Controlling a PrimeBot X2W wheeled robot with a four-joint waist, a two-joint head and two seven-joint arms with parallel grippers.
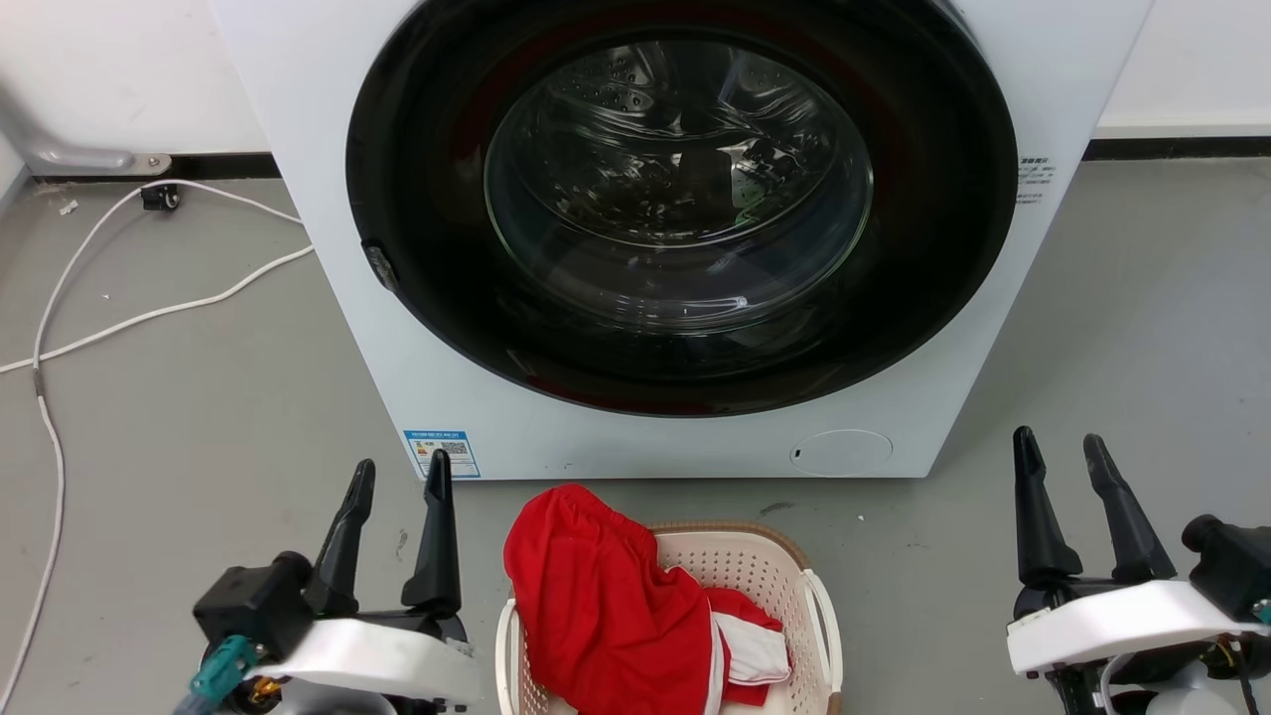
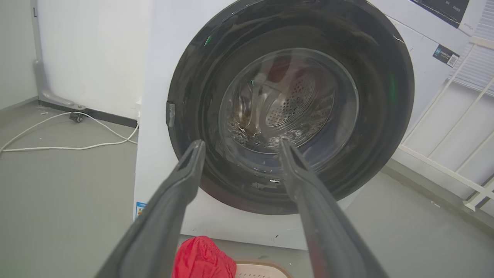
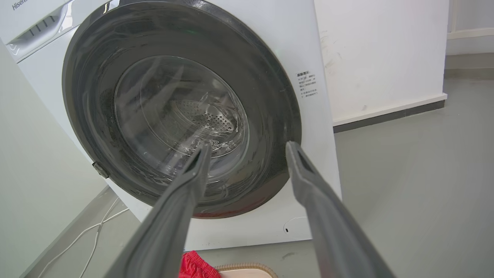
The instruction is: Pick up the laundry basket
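Laundry basket (image 1: pixel 765 576) on the floor (image 1: pixel 199 427), just in front of the washer (image 1: pixel 447 397), below the middle of the round black door (image 1: pixel 437 248). Narrow strip of bare floor between far rim and washer's bottom edge, no contact. Near end of basket cut off by head view's lower edge. Brown rim along the far curve, perforated cream walls, white handle on each side.

Red garment (image 1: pixel 596 596) heaped in the half toward washer's left corner, spilling over the far rim on that side. White-and-red piece (image 1: pixel 755 650) just beside it, lower in the basket. Wall and handle toward washer's right corner uncovered.

Left gripper (image 1: pixel 402 467) in front of washer's left bottom corner, near the blue sticker (image 1: pixel 442 452). Fingers apart, nothing between them, tips toward washer, clear of basket.

Right gripper (image 1: pixel 1058 439) out past washer's right bottom corner, over bare floor. Fingers apart, empty, well apart from basket.

Left wrist view: left gripper (image 2: pixel 241 143) framing the door, red garment (image 2: pixel 202 256) and basket rim (image 2: pixel 262 266) low between the fingers. Right wrist view: same layout, right gripper (image 3: pixel 247 145), garment (image 3: pixel 195 268), rim (image 3: pixel 247 266).

Room: open grey floor on both sides of washer. White cable (image 1: pixel 149 316) looping on floor left of washer, well apart from basket. White railing (image 2: pixel 444 166) to the right of washer in left wrist view.
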